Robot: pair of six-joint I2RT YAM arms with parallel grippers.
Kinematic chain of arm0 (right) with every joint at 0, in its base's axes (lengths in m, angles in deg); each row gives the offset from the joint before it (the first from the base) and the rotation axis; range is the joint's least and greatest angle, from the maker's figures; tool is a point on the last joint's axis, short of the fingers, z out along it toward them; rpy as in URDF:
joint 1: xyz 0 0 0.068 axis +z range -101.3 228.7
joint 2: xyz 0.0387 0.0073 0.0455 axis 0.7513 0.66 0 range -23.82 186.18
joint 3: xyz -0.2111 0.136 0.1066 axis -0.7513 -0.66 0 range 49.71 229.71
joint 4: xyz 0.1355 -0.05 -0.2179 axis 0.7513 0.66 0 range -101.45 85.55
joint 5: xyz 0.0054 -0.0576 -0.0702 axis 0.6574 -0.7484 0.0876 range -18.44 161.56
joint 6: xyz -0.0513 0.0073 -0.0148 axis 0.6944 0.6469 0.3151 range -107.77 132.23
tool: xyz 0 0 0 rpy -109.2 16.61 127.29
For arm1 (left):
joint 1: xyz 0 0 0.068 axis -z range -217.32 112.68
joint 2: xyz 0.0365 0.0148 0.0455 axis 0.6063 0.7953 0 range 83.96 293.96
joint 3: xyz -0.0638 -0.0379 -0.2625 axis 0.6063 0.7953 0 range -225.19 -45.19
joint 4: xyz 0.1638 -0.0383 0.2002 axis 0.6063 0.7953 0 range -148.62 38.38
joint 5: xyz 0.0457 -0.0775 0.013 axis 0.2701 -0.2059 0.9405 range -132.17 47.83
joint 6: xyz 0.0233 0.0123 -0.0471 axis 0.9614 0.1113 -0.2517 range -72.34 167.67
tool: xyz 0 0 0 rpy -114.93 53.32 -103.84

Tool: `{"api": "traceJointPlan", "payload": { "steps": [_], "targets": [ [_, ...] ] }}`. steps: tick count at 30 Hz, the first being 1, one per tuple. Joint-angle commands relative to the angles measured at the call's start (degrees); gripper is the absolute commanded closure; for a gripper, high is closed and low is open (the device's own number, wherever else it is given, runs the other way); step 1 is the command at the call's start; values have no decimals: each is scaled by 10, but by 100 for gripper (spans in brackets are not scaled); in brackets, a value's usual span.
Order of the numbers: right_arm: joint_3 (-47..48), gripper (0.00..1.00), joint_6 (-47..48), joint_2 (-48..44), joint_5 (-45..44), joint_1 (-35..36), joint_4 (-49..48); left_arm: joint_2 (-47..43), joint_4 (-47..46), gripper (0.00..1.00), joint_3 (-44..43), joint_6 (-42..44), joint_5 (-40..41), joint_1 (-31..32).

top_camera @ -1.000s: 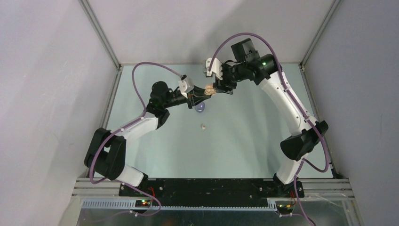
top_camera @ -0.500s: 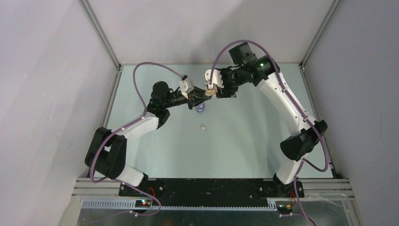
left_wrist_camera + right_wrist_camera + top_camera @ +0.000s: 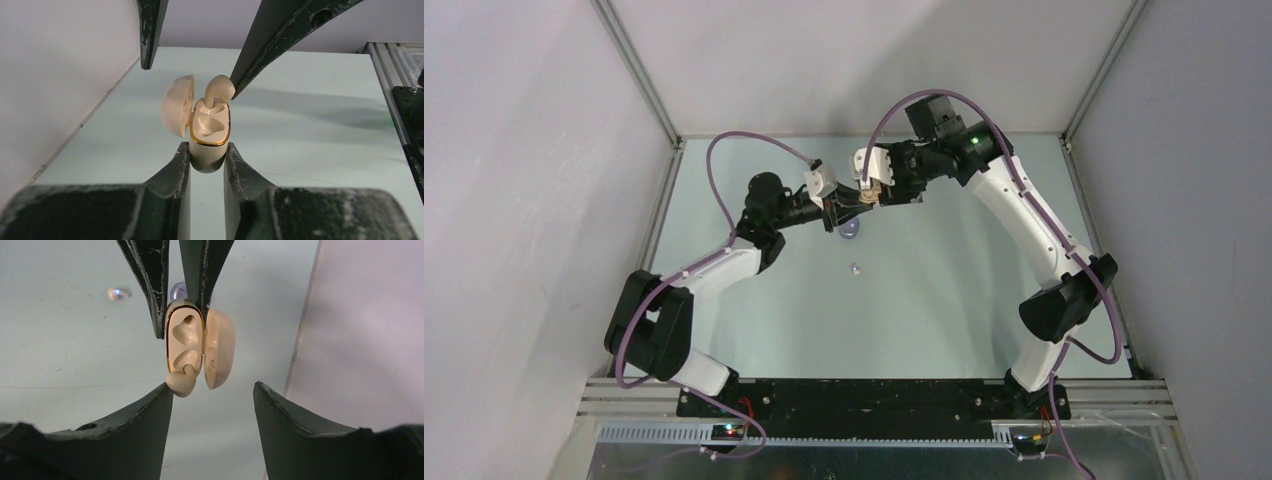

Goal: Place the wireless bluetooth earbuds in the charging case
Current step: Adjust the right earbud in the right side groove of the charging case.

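**Top external view.** Pale green-grey flat table (image 3: 944, 290), both arms reaching over its far half. Left gripper (image 3: 842, 207) and right gripper (image 3: 871, 193) nose to nose above the surface, with a small, rounded, cream-beige plastic charging case (image 3: 862, 198) between them. Rounded purple plastic case (image 3: 850, 231) on the table just beneath the left gripper. Tiny pale loose earbud (image 3: 855, 268) on the table, nearer the arm bases and apart from the purple case.

**Left wrist view.** Left gripper (image 3: 207, 152) clamped on the lower body of the charging case (image 3: 202, 150), one dark finger on each side. Gold-rimmed case held upright, with the domed hinged lid (image 3: 177, 111) swung open to the left. Nearer moulded slot (image 3: 209, 125) vacant. Cream-beige earbud (image 3: 218, 89) with its stem down in the farther slot and its head standing proud of the rim. Right gripper (image 3: 190, 80) above, jaws apart, one fingertip touching the earbud head and the other clear of the lid.

**Right wrist view.** Right gripper (image 3: 212, 387) with fingers spread wide. Left-hand finger against the cream-beige earbud (image 3: 181, 382), right-hand finger touching nothing. Charging case (image 3: 184, 342) pinched between the left gripper's fingers (image 3: 150, 280). Lid (image 3: 220, 355) open to the right. Purple case (image 3: 179, 289) partly hidden behind those fingers. Loose earbud (image 3: 116, 293) on the table to the left.
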Motion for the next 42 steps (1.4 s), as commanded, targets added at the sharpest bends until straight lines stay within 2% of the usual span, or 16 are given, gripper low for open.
{"api": "traceJointPlan", "payload": {
  "steps": [1,9,21,31,37,42],
  "targets": [
    [4,36,-14,-13,-11,2,-35,-3,-9,100,-29,17,-10,5],
    [11,36,-31,-10,-9,7,-38,-3,-6,100,-31,27,-10,8],
    [94,36,-83,35,-4,5,-5,-11,2,100,-27,58,-3,14],
    [94,36,-89,37,2,7,14,-12,-1,100,-25,58,4,13],
    [94,32,-81,27,40,6,40,-11,-3,100,-23,51,12,13],
    [116,24,-97,10,60,-3,63,-11,-2,100,-22,49,15,11]
  ]
}}
